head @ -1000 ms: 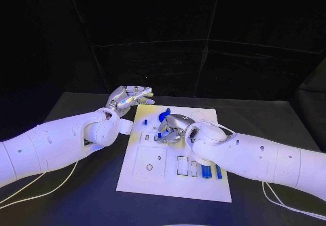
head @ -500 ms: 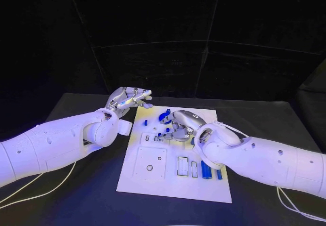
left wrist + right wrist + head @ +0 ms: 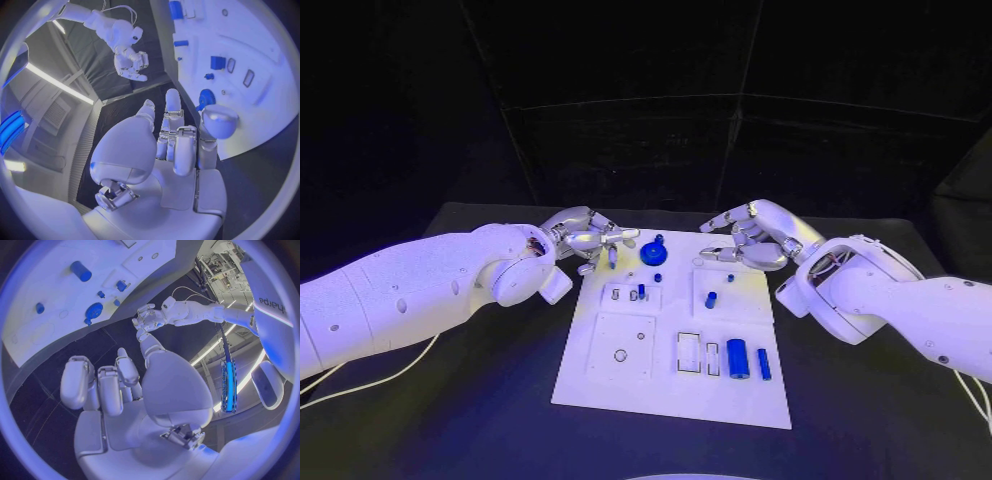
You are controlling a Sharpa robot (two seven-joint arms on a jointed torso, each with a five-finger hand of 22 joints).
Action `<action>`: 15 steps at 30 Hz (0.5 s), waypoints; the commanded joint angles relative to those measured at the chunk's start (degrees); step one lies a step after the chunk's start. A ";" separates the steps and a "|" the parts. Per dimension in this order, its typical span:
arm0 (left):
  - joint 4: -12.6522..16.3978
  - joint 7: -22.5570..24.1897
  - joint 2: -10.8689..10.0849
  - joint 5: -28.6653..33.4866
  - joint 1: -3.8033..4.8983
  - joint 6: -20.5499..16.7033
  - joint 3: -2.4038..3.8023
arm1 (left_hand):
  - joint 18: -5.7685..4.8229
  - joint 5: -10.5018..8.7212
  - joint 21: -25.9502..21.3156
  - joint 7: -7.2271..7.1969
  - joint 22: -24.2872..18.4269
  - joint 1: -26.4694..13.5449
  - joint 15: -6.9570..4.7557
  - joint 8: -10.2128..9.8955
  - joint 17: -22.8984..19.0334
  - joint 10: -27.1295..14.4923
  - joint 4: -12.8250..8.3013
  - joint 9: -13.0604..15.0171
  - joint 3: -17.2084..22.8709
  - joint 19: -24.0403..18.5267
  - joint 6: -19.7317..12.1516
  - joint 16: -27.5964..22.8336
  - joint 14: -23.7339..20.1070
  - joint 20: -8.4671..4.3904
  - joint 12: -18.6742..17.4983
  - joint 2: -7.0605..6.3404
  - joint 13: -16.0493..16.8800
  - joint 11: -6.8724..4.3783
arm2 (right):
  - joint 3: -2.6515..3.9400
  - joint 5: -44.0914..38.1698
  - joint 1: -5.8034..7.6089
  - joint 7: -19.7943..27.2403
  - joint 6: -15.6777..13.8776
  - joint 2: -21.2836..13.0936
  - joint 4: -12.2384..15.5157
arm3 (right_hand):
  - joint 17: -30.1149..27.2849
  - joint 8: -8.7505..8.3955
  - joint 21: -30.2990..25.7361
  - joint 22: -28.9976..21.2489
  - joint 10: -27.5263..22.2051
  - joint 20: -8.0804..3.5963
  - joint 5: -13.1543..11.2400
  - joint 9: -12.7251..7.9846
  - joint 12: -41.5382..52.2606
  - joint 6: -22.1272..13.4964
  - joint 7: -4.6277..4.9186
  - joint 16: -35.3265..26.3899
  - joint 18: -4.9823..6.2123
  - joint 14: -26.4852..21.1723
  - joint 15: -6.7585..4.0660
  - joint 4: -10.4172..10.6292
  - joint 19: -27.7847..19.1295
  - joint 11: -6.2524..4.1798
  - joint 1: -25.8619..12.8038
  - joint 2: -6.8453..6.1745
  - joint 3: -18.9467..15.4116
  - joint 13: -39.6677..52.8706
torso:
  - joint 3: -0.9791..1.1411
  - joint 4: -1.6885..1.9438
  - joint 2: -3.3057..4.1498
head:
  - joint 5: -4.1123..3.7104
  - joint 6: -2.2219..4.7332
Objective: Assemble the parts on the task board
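Task board (image 3: 678, 340): head view, mid-table, blue parts (image 3: 737, 358) scattered across it; left hand (image 3: 589, 238) and right hand (image 3: 754, 238) flank its far corners. Wrist views: both hands' fingers curled, holding nothing. Advice: choose one part, approach from above, pinch squarely.

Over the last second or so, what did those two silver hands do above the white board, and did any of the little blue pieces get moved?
The right hand, which was bent low over the middle of the white task board, lifted off and drew back to the board's far right corner, holding nothing. That uncovered a small blue part there. The left hand shifted slightly inward over the far left corner. The large round blue part and the blue cylinders stayed put.
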 commanded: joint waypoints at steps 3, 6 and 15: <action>0.31 -19.26 0.96 -18.14 1.35 10.11 0.07 | -0.39 -0.12 2.39 -0.22 2.24 -1.56 -0.26 4.84 9.73 -3.52 3.26 2.93 -2.44 -0.96 -1.83 0.32 4.69 0.00 10.12 0.76 9.20 -0.34 | 0.13 7.51 0.97 2.38 0.52 -1.67 -0.22 | 2.66 0.23 -0.39 -0.14 -0.40 -0.08 0.37 -0.02 -0.17 0.57 0.02 -0.32 -0.17 3.40 -0.07 -0.29 -0.47 -0.09 0.57 0.11 -0.06 -0.03 | 0.71 -0.23 -1.39 | 0.28 -0.42; -0.24 -23.23 2.23 -22.62 2.05 11.43 0.07 | -0.61 -0.05 4.39 -0.87 4.95 -1.82 -0.52 8.94 11.62 -3.59 5.09 5.62 -4.36 -0.88 -2.46 1.53 5.15 -0.50 16.99 1.18 15.70 -1.03 | 0.15 8.07 1.30 2.15 0.68 -2.08 -0.88 | 2.60 0.26 -0.42 -0.20 -0.40 -0.09 0.43 -0.01 -0.17 0.62 0.01 -0.35 -0.16 3.39 -0.08 -0.29 -0.50 -0.09 0.58 0.13 -0.09 -0.04 | 0.90 -0.25 -1.72 | 0.34 -0.54; -3.43 -28.59 7.11 -29.65 3.08 14.84 0.06 | -1.92 -0.38 10.25 -2.27 13.57 -4.01 -1.62 16.21 15.05 -1.58 5.53 11.23 -9.46 0.79 -3.44 3.66 5.97 -1.39 25.03 0.84 23.46 -2.36 | 0.16 8.78 1.64 1.53 1.12 -2.10 -2.21 | 2.45 0.36 -0.50 -0.38 -0.36 -0.12 0.59 0.01 -0.15 0.75 -0.03 -0.42 -0.13 3.36 -0.11 -0.29 -0.58 -0.13 0.61 0.20 -0.17 -0.04 | 1.25 -0.42 -2.10 | 0.59 -0.98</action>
